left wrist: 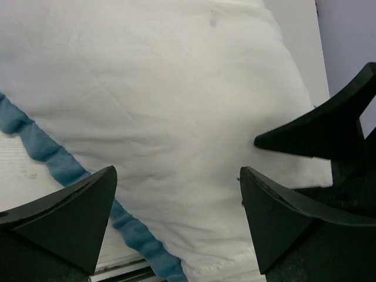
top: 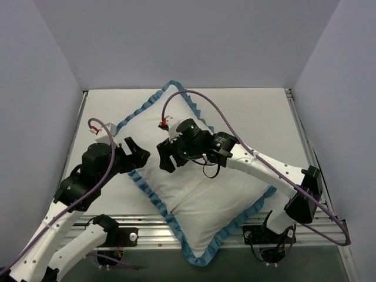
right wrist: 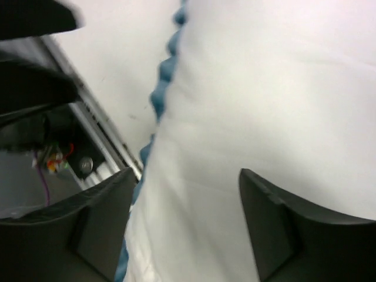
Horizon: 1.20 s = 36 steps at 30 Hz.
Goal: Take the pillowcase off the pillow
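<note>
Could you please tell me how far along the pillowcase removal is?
Done: nothing visible; the pillowcase lies plump, white back up, teal ruffle all round, so the pillow seems inside, unseen. In hand: nothing; left gripper and right gripper hover open over it. Left: grip the case and pull it off.

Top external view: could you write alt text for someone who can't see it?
A plump white pillowcase with a teal ruffled edge lies cornerwise on a white table. The right pincer, open, hangs over its left part, and the left pincer, also open, is at its left edge.
</note>
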### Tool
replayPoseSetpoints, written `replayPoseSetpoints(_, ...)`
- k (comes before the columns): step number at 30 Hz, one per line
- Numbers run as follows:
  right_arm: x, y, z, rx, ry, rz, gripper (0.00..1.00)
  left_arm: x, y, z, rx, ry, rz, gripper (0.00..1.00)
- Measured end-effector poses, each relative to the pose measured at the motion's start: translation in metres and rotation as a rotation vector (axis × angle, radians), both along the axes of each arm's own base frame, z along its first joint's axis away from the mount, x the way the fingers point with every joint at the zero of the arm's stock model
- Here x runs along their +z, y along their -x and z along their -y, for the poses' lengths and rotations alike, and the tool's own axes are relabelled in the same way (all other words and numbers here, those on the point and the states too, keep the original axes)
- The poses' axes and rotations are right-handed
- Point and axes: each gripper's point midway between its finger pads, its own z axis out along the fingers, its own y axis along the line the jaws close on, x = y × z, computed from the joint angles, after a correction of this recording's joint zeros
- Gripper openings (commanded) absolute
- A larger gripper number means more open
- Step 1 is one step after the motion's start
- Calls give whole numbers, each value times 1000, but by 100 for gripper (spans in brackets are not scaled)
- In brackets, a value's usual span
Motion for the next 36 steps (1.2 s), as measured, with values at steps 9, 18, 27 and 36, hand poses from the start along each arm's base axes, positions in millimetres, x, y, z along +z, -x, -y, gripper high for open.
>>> replayPoseSetpoints(9, 39, -25, 105, -515, 16, 123, 91, 24, -14, -7, -23, -157, 28, 94)
replayPoseSetpoints(18, -2, 15, 187, -720, 103, 34, 94, -9, -143, 52, -100, -343, -52, 94)
replayPoseSetpoints(27, -66, 38, 196, -665, 198, -83, 98, -92, -218, 58, -75, -343, -215, 94)
replayPoseSetpoints(36, -88, -30, 181, -685, 185, -126, 92, -106, -142, -38, 136, -141, -214, 94)
